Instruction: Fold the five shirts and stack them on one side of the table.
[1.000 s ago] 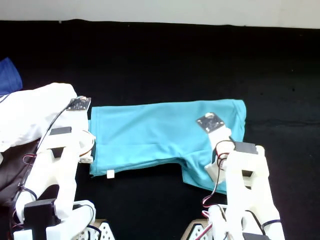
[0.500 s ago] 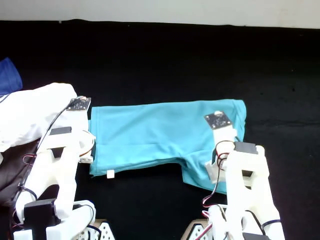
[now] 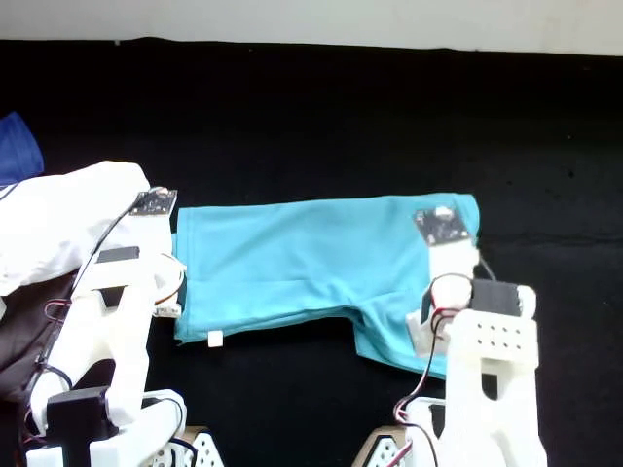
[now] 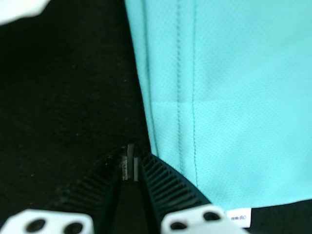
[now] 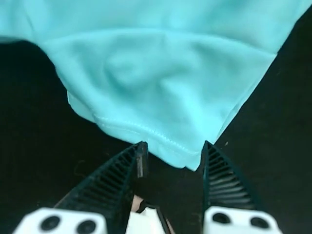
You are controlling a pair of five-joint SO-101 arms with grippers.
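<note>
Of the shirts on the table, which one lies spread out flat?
The turquoise shirt: its cloth lies smooth and wide. The white shirt beside it is bunched in a heap.

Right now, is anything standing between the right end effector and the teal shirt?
Nothing visible does. The open right end effector sits directly at the hem of the teal shirt, over the black table.

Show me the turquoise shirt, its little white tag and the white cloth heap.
turquoise shirt point(image 3: 302, 263): high view, middle of its body.
white tag point(image 3: 215, 339): high view, centre of the tag.
white cloth heap point(image 3: 58, 219): high view, top of the heap.
</note>
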